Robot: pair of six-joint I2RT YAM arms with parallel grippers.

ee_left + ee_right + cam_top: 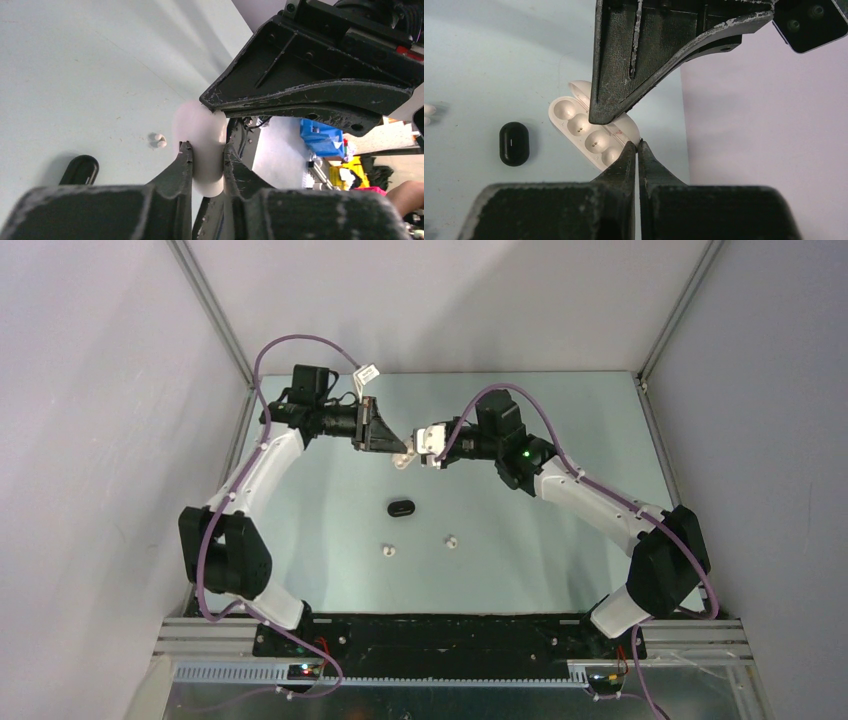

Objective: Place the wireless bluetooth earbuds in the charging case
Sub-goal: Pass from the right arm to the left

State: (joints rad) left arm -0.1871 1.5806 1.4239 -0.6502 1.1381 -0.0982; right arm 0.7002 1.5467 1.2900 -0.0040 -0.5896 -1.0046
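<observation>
Right, left wrist view first. My left claw [207, 149] had its fingers closed most of the way onto the white charging case [200, 122], one pad on each flank and the shell bulging out past the tips. Off to that claw's left on the table [75, 60] lay a white earbud [158, 140], apart from the case. Nearer the wrist on the same side sat a black case [80, 170].

Now the right wrist view. My right claw [638, 149] had its fingers pressed flat together, tips touching the white case's near edge. Whether they were pinching a thin lip there, I couldn't tell. Just ahead of the tips the case lay open, its empty wells facing the camera, and the left claw reached in from above.

Then the top view. Both claws met tip to tip over the far part of the table with the case between them. Two white earbuds sat well back toward the arm bases, and I couldn't make out any black buds.

I read this as the case-opening step, with no bud loaded. Next, one claw had to let go and fetch a bud while the wells stayed up.
</observation>
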